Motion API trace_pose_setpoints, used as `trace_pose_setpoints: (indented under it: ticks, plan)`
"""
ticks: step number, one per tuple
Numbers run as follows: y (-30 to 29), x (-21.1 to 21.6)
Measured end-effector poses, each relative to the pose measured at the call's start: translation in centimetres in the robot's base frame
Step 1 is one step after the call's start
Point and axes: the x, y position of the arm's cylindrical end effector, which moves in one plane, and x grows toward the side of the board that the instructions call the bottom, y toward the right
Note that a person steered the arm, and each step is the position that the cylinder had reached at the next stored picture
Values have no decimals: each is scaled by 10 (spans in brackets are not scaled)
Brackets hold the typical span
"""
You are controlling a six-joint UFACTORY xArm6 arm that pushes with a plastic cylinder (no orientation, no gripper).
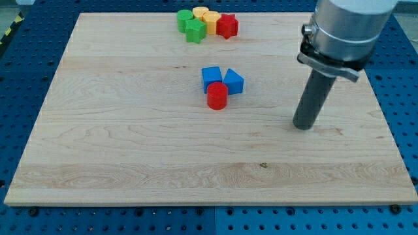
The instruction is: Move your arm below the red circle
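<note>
The red circle (217, 95), a short red cylinder, stands near the middle of the wooden board (130, 143). It touches a blue cube (211, 78) above it and a blue triangular block (233, 81) at its upper right. My tip (303, 126) rests on the board well to the right of the red circle and a little lower than it. The rod rises from there to the grey arm body at the view's top right.
A cluster sits at the board's top edge: a green block (185, 19), a second green block (194, 31), two yellow blocks (200, 13) (211, 21) and a red star (227, 26). Blue perforated table surrounds the board.
</note>
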Motion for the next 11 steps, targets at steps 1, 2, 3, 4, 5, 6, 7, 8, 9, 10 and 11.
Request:
trace_pose_setpoints:
  ticks: [1,2,3,4,5,6,7,8,9,10,11]
  plan:
    - [0,31]
    - [0,42]
    - [0,43]
    - [-2,50]
    - [-24,51]
    - [-45,51]
    - [-66,51]
    - [-98,49]
    - [-115,46]
    - [-107,46]
    - [-51,28]
